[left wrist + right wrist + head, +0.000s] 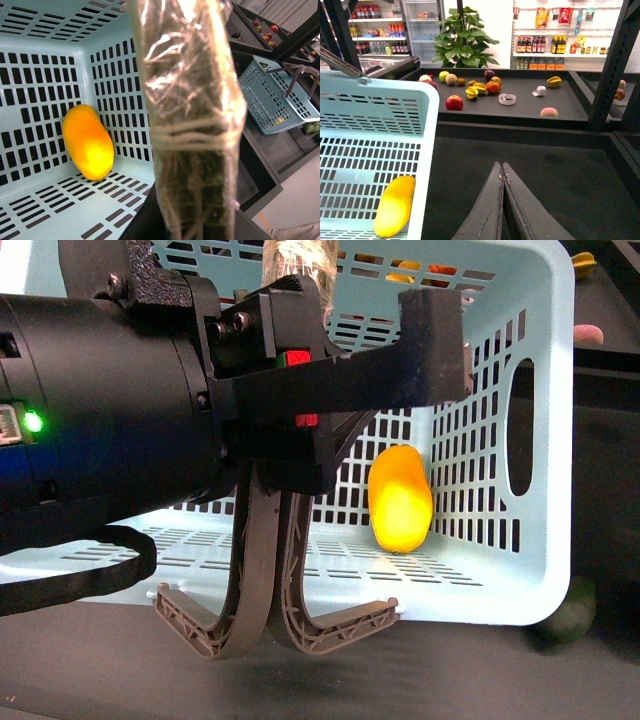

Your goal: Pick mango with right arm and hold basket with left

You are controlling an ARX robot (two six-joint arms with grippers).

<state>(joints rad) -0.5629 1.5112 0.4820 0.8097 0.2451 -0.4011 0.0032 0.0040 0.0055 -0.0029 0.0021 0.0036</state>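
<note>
A smooth, likely bruisable mango (400, 498) is seen in the basket (542, 575), best clasped mid-body; right fingers (490, 210) together, left fingers (432, 348) unclear.

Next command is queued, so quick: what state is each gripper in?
Left gripper: cannot be told; no view shows the gap between its jaws.
Right gripper: jaws closed, holding nothing.

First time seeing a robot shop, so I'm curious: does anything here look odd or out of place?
Yes: a column wrapped in crinkled clear film and string blocks much of the left wrist view and looks makeshift. The mango lies neatly in the basket.
</note>
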